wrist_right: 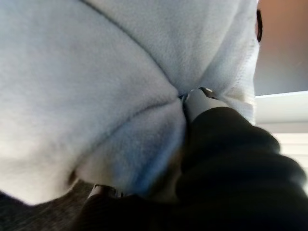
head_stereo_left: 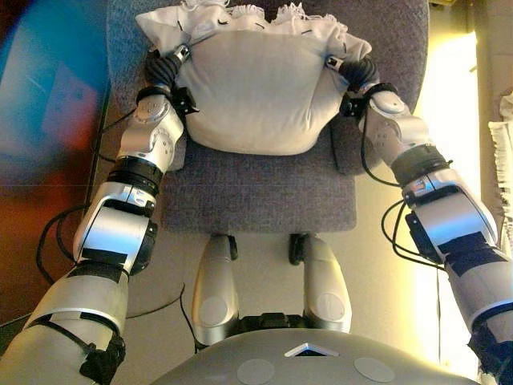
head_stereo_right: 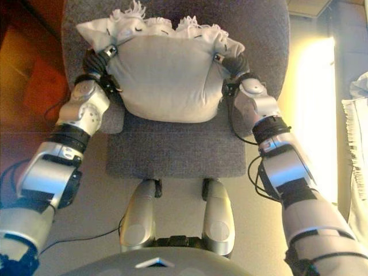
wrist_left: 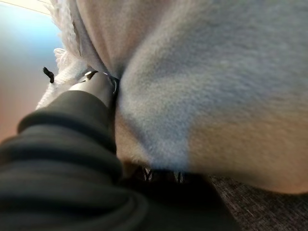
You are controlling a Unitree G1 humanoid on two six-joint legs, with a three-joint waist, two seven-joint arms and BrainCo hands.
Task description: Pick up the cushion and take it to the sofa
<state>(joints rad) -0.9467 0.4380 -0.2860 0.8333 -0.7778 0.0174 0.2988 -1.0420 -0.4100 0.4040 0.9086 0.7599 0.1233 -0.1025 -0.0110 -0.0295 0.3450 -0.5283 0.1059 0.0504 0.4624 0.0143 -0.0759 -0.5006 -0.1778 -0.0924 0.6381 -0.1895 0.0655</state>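
Note:
A white cushion with a frilled far edge lies on the grey seat of a chair. My left hand is at its left side and my right hand at its right side. In the left wrist view, the thumb presses into the cushion from above, with the fingers tucked beneath. In the right wrist view, the thumb digs into the cushion, and creases run to it. The cushion's underside touches the seat.
The chair's grey backrest rises behind the cushion. A white fringed cloth hangs at the right edge. Bright floor lies to the right of the chair, and a dark blue and red surface to its left.

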